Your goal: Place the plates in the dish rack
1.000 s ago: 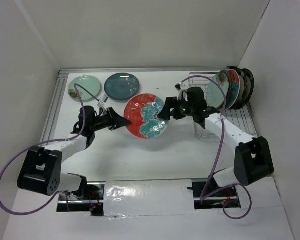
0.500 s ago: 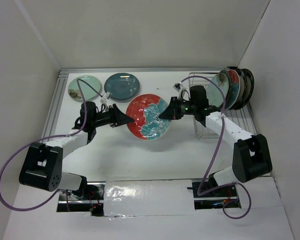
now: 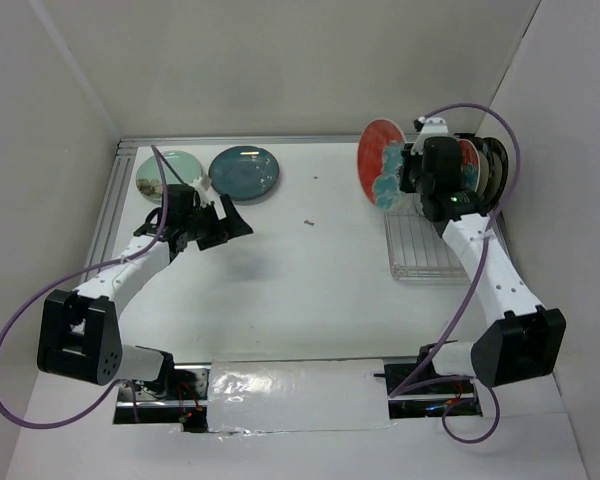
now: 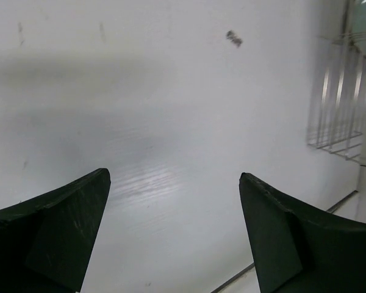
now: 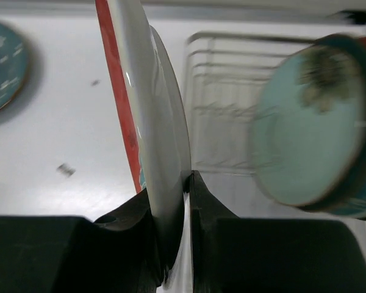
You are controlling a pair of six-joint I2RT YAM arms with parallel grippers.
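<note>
My right gripper (image 5: pixel 171 190) is pinched on the rim of the red flower plate (image 3: pixel 380 160), upright over the left edge of the dish rack (image 3: pixel 425 255). It's a thin grip, so it could pivot and clip the racked mint plate (image 5: pixel 302 134). Meanwhile my left gripper (image 3: pixel 228 222) hangs wide open, well left of the rack.

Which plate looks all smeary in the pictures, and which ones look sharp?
Right wrist view: the pale green plate in the dish rack is smeared, while the red plate pinched in the right gripper looks sharp. Left wrist view: the rack's wires at the right edge are fuzzy. Top view: everything is crisp.
</note>
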